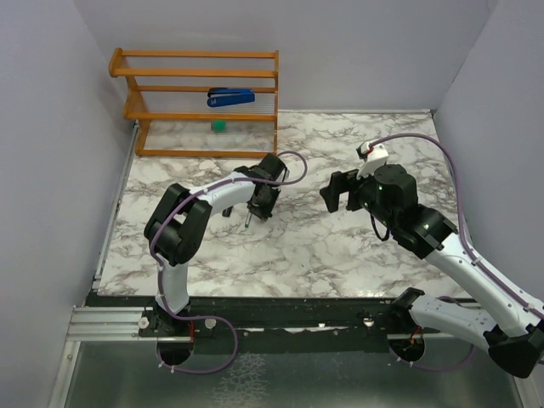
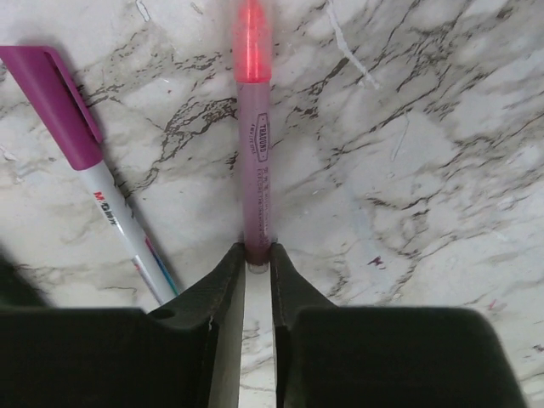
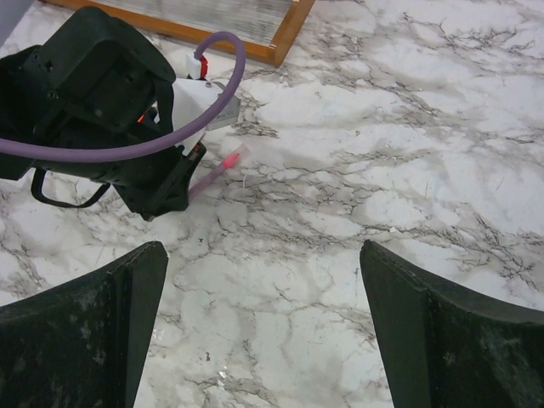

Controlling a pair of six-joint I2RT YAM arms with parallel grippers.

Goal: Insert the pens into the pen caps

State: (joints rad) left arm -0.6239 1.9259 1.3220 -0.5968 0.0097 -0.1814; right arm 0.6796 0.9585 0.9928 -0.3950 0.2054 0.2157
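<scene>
My left gripper (image 2: 257, 255) is shut on the tail end of the thin pink pen (image 2: 255, 170). The pen points away from the fingers, low over the marble, with the slim pink cap (image 2: 252, 42) on its far end. The grey-white pen (image 2: 127, 238) lies on the table to its left, wearing the purple-magenta cap (image 2: 59, 102). The pink pen also shows in the right wrist view (image 3: 217, 170), sticking out of the left gripper (image 3: 161, 200). My right gripper (image 3: 263, 280) is open and empty, facing the left one (image 1: 259, 204) across a gap. The orange cap is out of view.
A wooden rack (image 1: 200, 102) stands at the back left; it holds a blue stapler-like object (image 1: 230, 97) and a small green object (image 1: 219, 126). Its corner shows in the right wrist view (image 3: 280, 47). Grey walls close in the marble table (image 1: 297, 246).
</scene>
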